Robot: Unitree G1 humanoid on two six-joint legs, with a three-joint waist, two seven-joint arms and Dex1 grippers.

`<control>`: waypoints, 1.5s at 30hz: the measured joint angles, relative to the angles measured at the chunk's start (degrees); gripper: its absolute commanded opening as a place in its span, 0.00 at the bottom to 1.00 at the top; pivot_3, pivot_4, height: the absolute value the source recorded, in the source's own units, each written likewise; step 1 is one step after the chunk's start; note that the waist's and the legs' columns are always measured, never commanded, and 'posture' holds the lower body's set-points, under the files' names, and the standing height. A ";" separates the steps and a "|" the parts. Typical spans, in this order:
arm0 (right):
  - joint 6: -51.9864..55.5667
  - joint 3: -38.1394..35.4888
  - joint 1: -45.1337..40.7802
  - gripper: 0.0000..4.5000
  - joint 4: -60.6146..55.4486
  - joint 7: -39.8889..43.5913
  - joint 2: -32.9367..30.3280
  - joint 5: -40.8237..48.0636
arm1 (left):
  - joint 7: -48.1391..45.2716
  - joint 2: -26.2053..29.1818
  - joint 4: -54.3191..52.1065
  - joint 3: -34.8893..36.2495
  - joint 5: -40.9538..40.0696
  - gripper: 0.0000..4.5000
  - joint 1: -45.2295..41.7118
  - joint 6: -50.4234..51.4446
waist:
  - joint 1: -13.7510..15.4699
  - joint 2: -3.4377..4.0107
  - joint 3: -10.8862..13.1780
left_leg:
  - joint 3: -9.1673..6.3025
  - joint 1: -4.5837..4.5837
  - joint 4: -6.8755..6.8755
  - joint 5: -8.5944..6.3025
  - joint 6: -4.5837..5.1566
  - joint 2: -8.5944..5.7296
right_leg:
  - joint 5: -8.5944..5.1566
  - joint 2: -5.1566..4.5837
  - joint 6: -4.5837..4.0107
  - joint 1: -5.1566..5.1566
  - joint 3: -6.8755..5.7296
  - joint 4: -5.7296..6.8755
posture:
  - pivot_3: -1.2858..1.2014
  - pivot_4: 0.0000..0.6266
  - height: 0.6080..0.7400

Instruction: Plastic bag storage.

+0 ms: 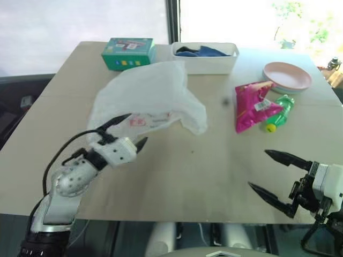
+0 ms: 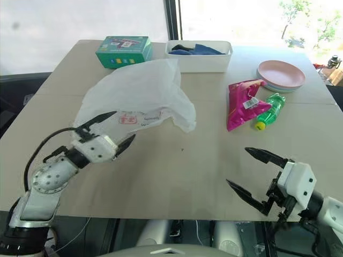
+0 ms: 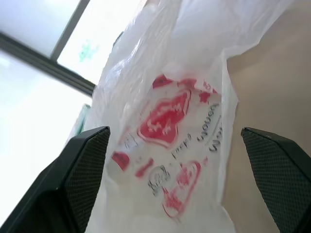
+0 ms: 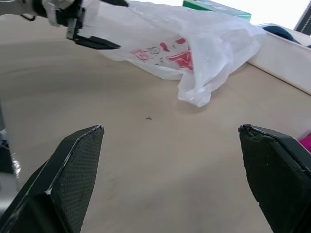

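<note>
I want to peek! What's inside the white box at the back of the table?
Inside the white box lies something dark blue, like crumpled cloth or a bag. Only its top shows above the rim; the box's wall hides the rest and whatever lies underneath.

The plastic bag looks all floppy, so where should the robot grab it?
Probably at the near edge of the plastic bag, by the red print, coming in level from the robot's left. The left claw is open right there, and the edge lies crumpled and raised, so a finger could slip on each side.
</note>
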 measured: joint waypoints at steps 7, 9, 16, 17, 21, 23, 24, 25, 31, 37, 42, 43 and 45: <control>-4.81 3.52 0.64 1.00 0.92 -0.73 2.77 -3.21 | 0.93 -1.02 3.44 -6.85 9.50 1.00 -14.50 8.35 | -0.04 0.00 0.00 | 0.03 0.00 0.05 0.20 0.18 0.00 | 0.10 0.11 0.21 0.01 -0.01 0.12 | 0.52 0.24 1.00; -5.63 4.71 0.83 1.00 0.90 -1.06 3.12 -3.84 | 0.97 -0.98 5.12 -7.73 11.48 1.00 -17.35 10.99 | -0.09 -0.01 0.00 | 0.06 0.01 0.05 0.26 0.10 0.00 | 0.10 0.18 0.23 0.01 0.01 0.13 | 0.52 0.24 1.00; -3.13 10.12 -3.96 1.00 1.04 -8.71 3.47 -11.81 | -0.18 -5.28 16.37 -8.53 9.84 0.52 -30.08 23.67 | 0.02 -0.16 0.06 | 0.12 -0.05 0.21 0.33 0.03 -0.04 | 0.09 0.41 0.30 -0.04 -0.05 0.29 | 0.52 0.24 1.00; -1.19 10.65 -5.40 1.00 0.98 -10.86 3.44 -13.34 | -1.07 -7.15 16.18 -7.55 7.17 0.43 -31.28 26.70 | 0.02 -0.20 0.06 | 0.14 -0.05 0.23 0.33 0.04 -0.05 | 0.10 0.39 0.32 -0.02 -0.04 0.29 | 0.52 0.24 1.00; 10.99 13.43 -11.74 1.00 2.06 -20.18 3.76 -18.69 | -5.19 -11.35 12.86 -3.63 -3.84 0.04 -34.62 40.51 | -0.13 -0.44 0.12 | 0.08 -0.06 0.27 0.35 0.00 -0.03 | 0.10 0.35 0.32 -0.03 0.00 0.36 | 0.52 0.24 1.00; 19.71 14.51 -17.50 1.00 4.23 -26.22 5.81 -20.60 | -6.24 -12.31 10.82 -1.63 -8.39 0.01 -37.79 49.29 | -0.16 -0.50 0.16 | 0.01 -0.06 0.26 0.43 -0.11 -0.02 | 0.10 0.42 0.31 -0.04 -0.03 0.41 | 0.52 0.24 1.00; 25.65 15.45 -22.83 1.00 5.86 -30.29 7.68 -21.51 | -6.21 -12.39 9.15 -1.02 -10.39 0.01 -41.05 55.94 | -0.20 -0.50 0.17 | 0.00 -0.06 0.26 0.45 -0.15 -0.02 | 0.10 0.46 0.31 -0.04 -0.03 0.44 | 0.52 0.24 1.00; 26.76 15.57 -23.94 1.00 6.02 -31.16 8.09 -21.69 | -6.18 -12.32 8.56 -1.00 -10.70 0.01 -41.64 57.24 | -0.16 -0.48 0.17 | -0.01 -0.05 0.26 0.46 -0.17 -0.03 | 0.10 0.52 0.31 -0.05 -0.03 0.44 | 0.52 0.24 1.00; 39.64 16.38 -41.83 1.00 15.09 -43.11 14.83 -25.08 | -4.26 -10.89 4.01 -3.44 -12.28 0.01 -44.87 71.57 | -0.23 -0.46 0.16 | 0.06 -0.04 0.22 0.46 -0.17 -0.06 | 0.10 0.62 0.30 -0.08 -0.03 0.45 | 0.52 0.24 1.00; 40.94 15.89 -52.24 1.00 27.94 -49.74 17.50 -28.56 | -1.50 -11.06 2.28 -3.78 -13.89 0.01 -45.28 76.65 | -0.20 -0.47 0.18 | 0.09 -0.10 0.15 0.47 -0.18 -0.07 | 0.10 0.63 0.29 -0.12 -0.02 0.38 | 0.52 0.24 1.00; 34.88 15.97 -55.92 0.63 36.12 -49.70 18.80 -28.53 | 0.07 -11.07 2.00 -4.23 -15.08 0.00 -45.73 77.43 | -0.38 -0.46 0.18 | 0.14 -0.09 0.13 0.47 -0.18 -0.07 | 0.10 0.64 0.29 -0.14 -0.01 0.38 | 0.52 0.24 1.00; 33.86 15.97 -55.99 0.50 36.88 -49.71 18.84 -28.62 | 0.48 -11.07 2.01 -4.21 -15.35 0.00 -45.73 77.66 | -0.35 -0.46 0.18 | 0.14 -0.09 0.12 0.47 -0.18 -0.07 | 0.10 0.63 0.29 -0.14 -0.01 0.38 | 0.52 0.24 1.00; 32.21 15.96 -56.00 0.32 37.85 -49.73 19.10 -28.71 | 0.96 -11.11 2.01 -4.16 -15.65 0.00 -45.82 77.96 | -0.37 -0.46 0.18 | 0.15 -0.09 0.13 0.47 -0.18 -0.07 | 0.10 0.63 0.29 -0.14 0.00 0.38 | 0.52 0.24 1.00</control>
